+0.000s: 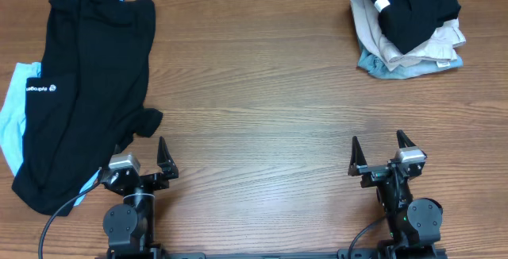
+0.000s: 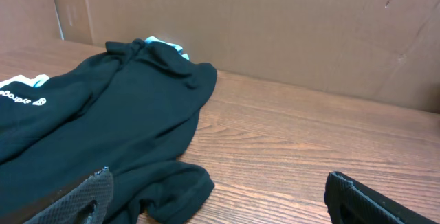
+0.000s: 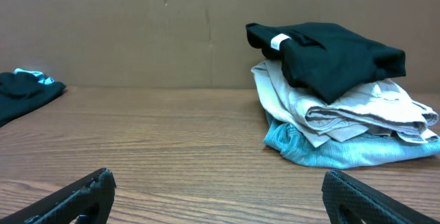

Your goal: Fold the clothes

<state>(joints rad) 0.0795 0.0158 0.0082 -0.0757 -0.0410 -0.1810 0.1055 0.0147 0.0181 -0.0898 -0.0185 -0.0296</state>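
A black garment with a small white logo (image 1: 83,84) lies spread and unfolded at the table's left, over a light blue one (image 1: 12,112). At the back right a folded stack holds a black T-shirt with a white neck tag (image 1: 413,5) on a beige one (image 1: 381,40) and a grey-blue one (image 1: 377,66). My left gripper (image 1: 140,162) stands open at the front left, its left finger by the black garment's hem (image 2: 172,189). Open as well, my right gripper (image 1: 379,153) sits at the front right, over bare wood, well short of the stack (image 3: 337,93).
A brown cardboard wall (image 3: 137,31) runs along the table's far edge. Bare wooden tabletop (image 1: 254,92) stretches between the spread garment and the folded stack. A cable (image 1: 55,211) trails from the left gripper's wrist camera.
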